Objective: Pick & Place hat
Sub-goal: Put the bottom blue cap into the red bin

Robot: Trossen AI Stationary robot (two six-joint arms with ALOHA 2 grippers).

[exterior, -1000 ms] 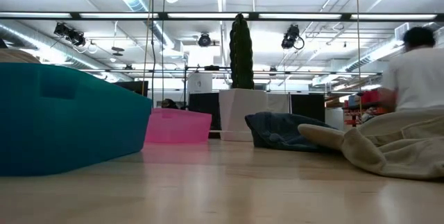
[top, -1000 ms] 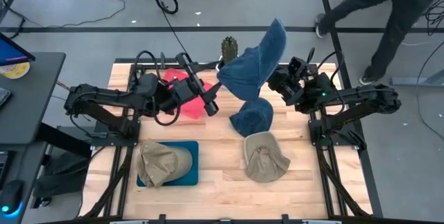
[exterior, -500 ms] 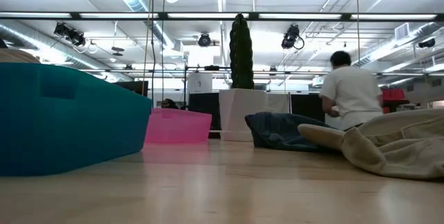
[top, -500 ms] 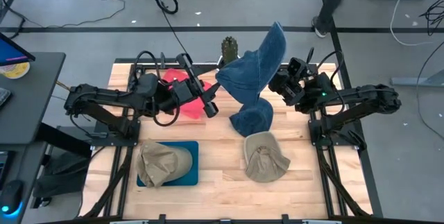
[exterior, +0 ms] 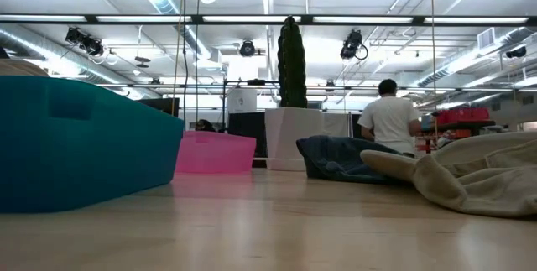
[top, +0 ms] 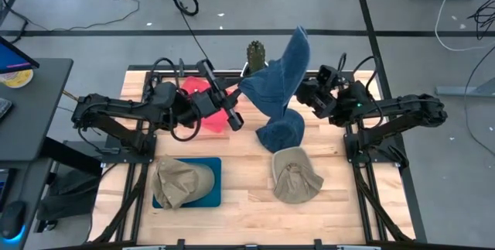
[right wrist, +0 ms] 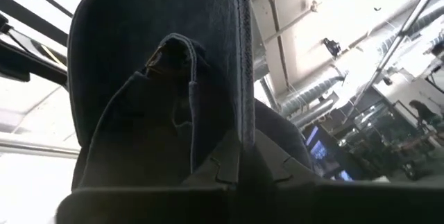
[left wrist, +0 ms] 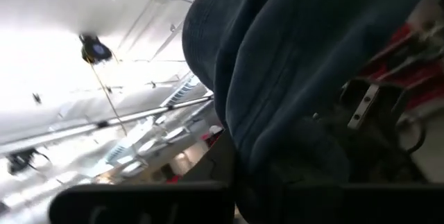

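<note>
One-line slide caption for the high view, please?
Both claws, left and right, hold a blue hat aloft above the table.

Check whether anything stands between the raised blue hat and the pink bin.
Yes. The left arm lies across the pink bin, with the left end effector beside the blue hat, which the right end effector holds up. Nothing else visible stands between them.

We see a blue hat (top: 280, 76) held up between our left gripper (top: 234, 100) at nine o'clock and right gripper (top: 308, 94) at three. Another blue hat (top: 280, 132) lies below; a tan hat (top: 296, 175) at six, another on a blue tray (top: 210, 192).
</note>
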